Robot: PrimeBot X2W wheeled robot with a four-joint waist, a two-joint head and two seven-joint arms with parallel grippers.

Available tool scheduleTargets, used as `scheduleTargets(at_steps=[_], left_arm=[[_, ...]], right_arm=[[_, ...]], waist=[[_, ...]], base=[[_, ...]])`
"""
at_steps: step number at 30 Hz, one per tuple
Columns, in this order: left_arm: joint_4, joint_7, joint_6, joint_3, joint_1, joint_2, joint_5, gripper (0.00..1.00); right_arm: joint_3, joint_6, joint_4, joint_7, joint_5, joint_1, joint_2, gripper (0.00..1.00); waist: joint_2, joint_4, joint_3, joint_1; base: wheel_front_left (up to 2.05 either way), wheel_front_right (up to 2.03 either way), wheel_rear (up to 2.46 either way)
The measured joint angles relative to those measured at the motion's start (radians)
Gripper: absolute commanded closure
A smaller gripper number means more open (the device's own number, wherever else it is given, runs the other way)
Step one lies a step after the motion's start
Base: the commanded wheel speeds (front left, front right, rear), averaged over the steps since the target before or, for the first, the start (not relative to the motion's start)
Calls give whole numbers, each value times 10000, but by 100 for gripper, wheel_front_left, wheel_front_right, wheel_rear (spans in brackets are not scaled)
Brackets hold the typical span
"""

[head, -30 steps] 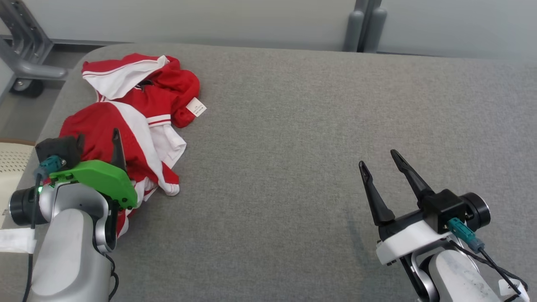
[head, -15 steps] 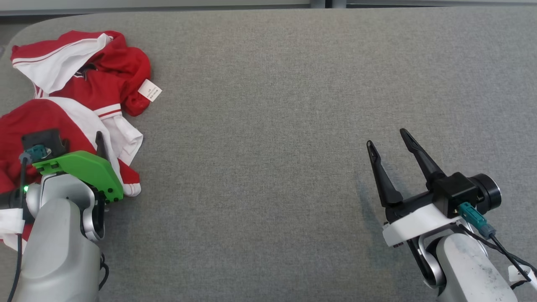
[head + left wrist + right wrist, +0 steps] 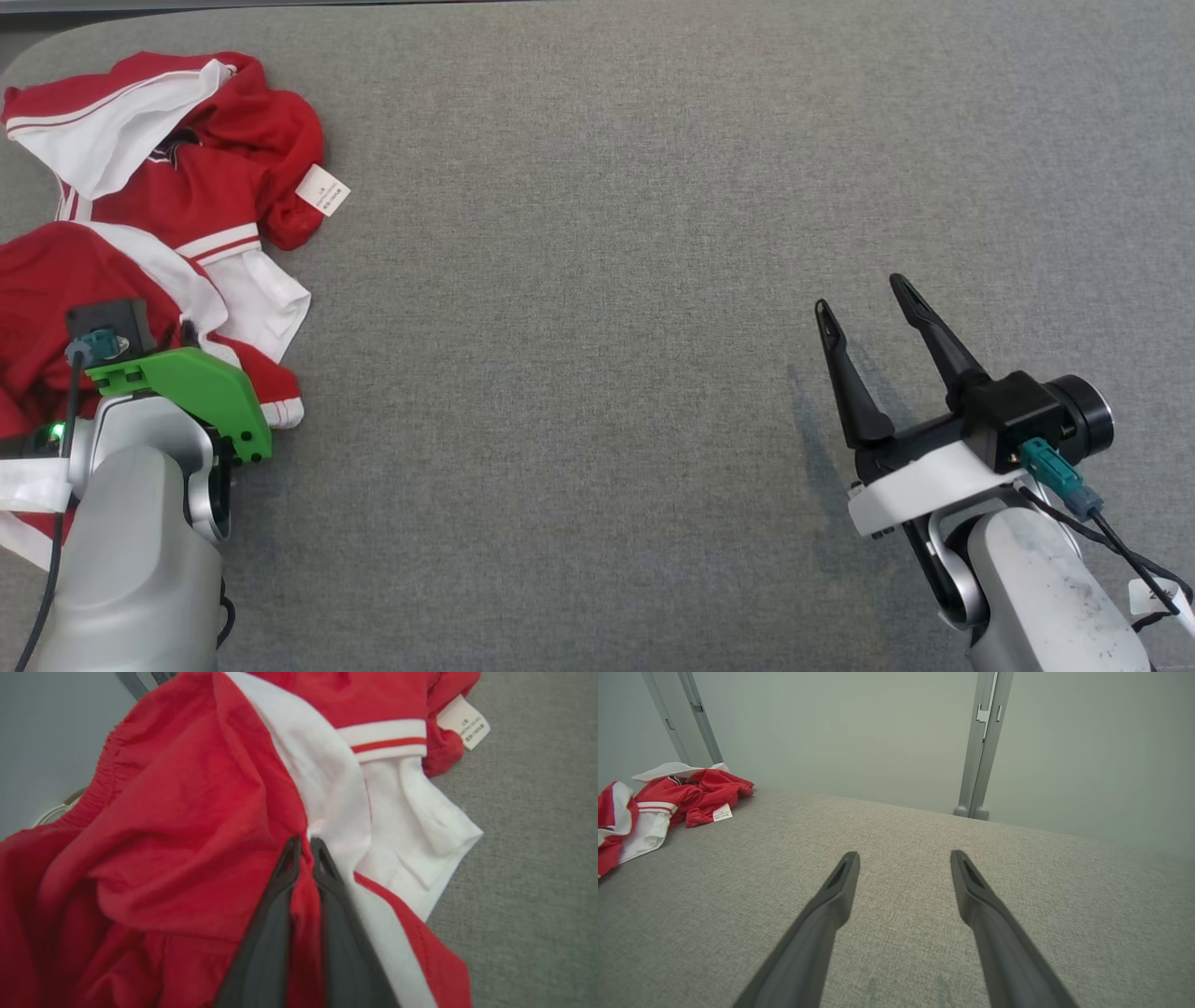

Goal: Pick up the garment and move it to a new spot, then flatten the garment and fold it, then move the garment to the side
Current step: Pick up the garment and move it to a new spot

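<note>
Garment (image 3: 140, 215): thin cloth, soft, creased, faint sheen. Surface (image 3: 597, 280): woven cloth, matt, rough. Fingers (image 3: 831, 905): dark plastic, matt. Wrist shell (image 3: 201, 387): green plastic, smooth. Label (image 3: 323, 190): cloth or paper, not clear.

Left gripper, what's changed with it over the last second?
The left gripper has closed on a fold of the red and white garment. The right gripper stays open above the grey surface, and the rest of the garment lies crumpled as before.
</note>
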Motion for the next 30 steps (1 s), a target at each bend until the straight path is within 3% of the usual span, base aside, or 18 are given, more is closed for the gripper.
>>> scheduleTargets(at_steps=[15, 18, 25, 30], left_arm=[[31, -1436, 23, 88, -338, -276, -96, 100], [-196, -1783, -161, -92, -359, -387, -102, 100], [-1168, -2715, -1078, -600, -359, -685, -311, 100], [-1791, -2800, -1643, -1168, -357, -738, -372, 100]], right_arm=[[-334, -88, 142, 0, 90, -142, 75, 0], [-389, -119, 215, 0, 146, -143, 94, 0], [-378, -121, 416, 0, 268, -127, 238, 0], [-372, -134, 527, 0, 437, 59, 307, 0]], waist=[[0, 202, -323, 0], [0, 271, -509, 0], [0, 363, -1206, 0], [0, 305, -1737, 0]], base=[[0, 0, 0], [0, 0, 0], [0, 0, 0], [0, 0, 0]])
